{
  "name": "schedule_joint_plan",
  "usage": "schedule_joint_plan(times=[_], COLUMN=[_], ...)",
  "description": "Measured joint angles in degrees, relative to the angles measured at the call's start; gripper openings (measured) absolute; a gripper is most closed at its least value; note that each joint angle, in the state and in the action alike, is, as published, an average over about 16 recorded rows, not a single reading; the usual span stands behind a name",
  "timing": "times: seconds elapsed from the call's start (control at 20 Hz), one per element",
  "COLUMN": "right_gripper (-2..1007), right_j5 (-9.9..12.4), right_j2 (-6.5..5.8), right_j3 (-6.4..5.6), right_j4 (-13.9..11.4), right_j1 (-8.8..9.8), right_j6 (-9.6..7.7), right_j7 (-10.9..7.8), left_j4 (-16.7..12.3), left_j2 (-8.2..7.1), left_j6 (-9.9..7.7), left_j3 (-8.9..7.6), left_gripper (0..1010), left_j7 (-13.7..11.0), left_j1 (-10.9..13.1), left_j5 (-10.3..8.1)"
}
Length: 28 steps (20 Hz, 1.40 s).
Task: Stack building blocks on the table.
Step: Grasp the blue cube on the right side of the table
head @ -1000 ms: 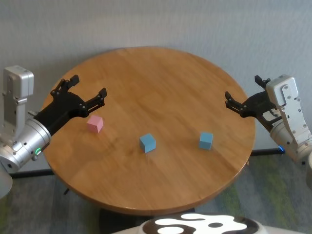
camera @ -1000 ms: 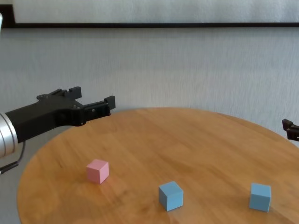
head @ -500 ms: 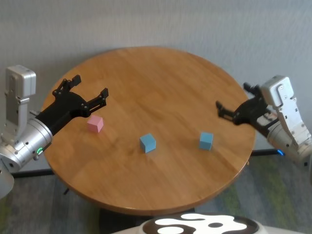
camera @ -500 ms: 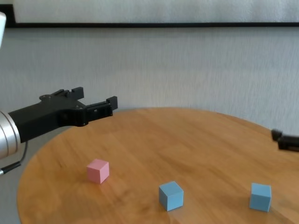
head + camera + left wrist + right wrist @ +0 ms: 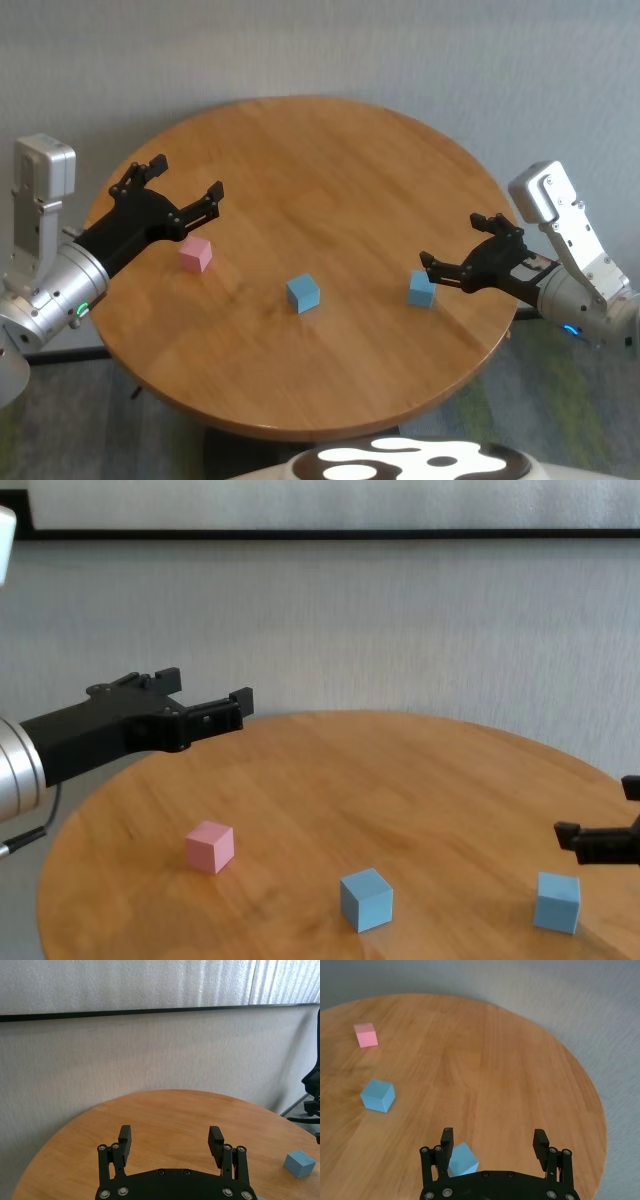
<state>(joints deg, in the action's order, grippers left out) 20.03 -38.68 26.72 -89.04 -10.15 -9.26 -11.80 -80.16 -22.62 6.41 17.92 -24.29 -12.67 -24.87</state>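
on the round wooden desk [image 5: 330,160] sit three separate cubes: pink block [image 5: 195,254] at left, blue block [image 5: 303,293] in the middle, second blue block [image 5: 422,289] at right. right gripper [image 5: 462,247] hovers just above that one, jaws released. left gripper [image 5: 186,189] hangs spread above the pink block, which its wrist view misses.

No readable text, labels or numbers

Three cubes (two light blue cubes [image 5: 303,293] [image 5: 422,288], one pink cube [image 5: 195,254]), one table [image 5: 300,160].
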Motion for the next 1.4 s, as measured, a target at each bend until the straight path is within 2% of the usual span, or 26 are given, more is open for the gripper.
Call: schedule_joint_plan(times=[0.2,0.55,0.7,0.95,1.4], right_gripper=[1005,1005,1005,1005,1005], right_j5=[-1.7,-5.4,-6.2,-5.6,-4.3], right_j2=[-0.35,-0.86,-1.00,-0.83,0.20], right_j3=[0.85,2.40,2.73,2.52,1.96], right_j4=[1.8,6.8,8.5,9.6,10.1], right_j1=[-1.06,-3.49,-4.20,-4.67,-5.04], right_j6=[1.08,6.98,8.60,7.80,4.13], right_j7=[-2.74,-7.94,-9.95,-12.52,-15.68], left_j4=[0.0,0.1,0.1,0.1,0.1], left_j2=[0.01,0.04,0.04,0.05,0.06], left_j6=[-0.02,-0.04,-0.04,-0.05,-0.05], left_j3=[0.03,0.08,0.09,0.11,0.12], left_gripper=[1001,1001,1001,1001,1002], left_j7=[0.0,0.0,0.0,0.0,0.0], left_j1=[0.0,-0.1,-0.1,-0.1,-0.1], left_j5=[0.00,0.01,0.01,0.01,0.01])
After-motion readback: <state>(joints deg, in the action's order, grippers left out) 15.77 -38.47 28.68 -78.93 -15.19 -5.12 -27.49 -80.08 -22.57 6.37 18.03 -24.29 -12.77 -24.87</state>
